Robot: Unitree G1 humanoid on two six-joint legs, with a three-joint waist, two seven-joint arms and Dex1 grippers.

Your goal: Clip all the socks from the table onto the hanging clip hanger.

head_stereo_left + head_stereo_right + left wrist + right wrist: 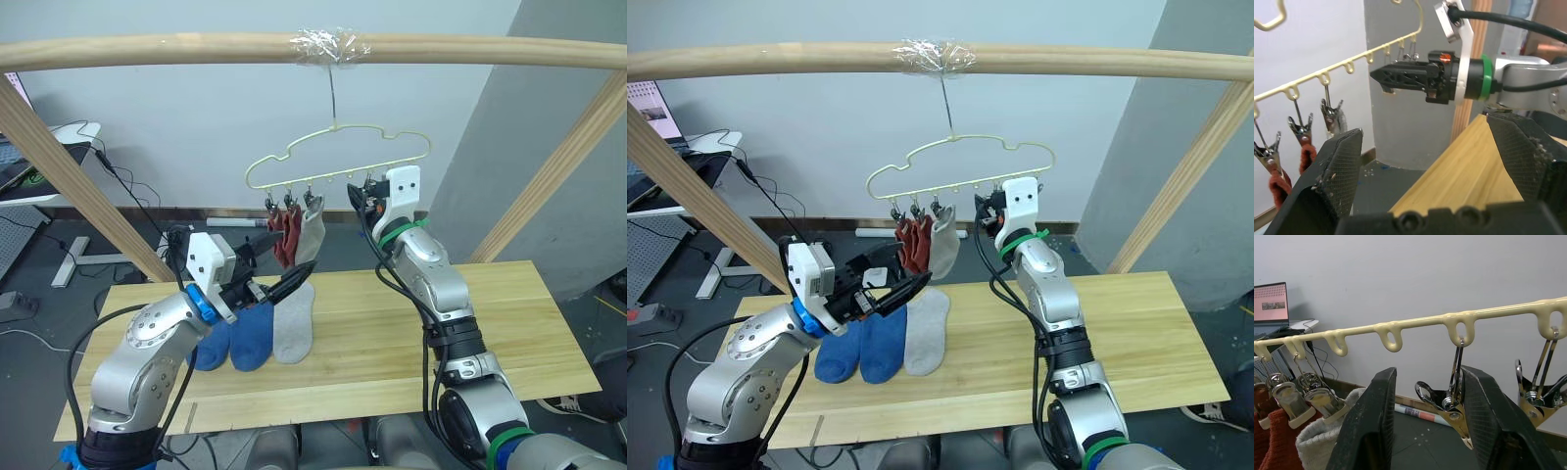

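Two rust-red socks (282, 235) and one grey sock (311, 233) hang clipped on the clip hanger (338, 162), two blue socks (240, 336) and a grey sock (293, 323) lie on the tabletop (392, 343), left tool (277, 277) spread and empty below them, right tool (1430, 431) spread around an empty clip (1449, 406).

1. The left gripper (279, 279) covers the upper ends of the blue socks (238, 338) and of the grey sock (293, 328) lying on the table (392, 372).
2. The two rust-red socks (914, 245) on the clip hanger (338, 162) touch a little, but their outlines can be told apart.
3. The table's near edge is cut off by the robot's arms.
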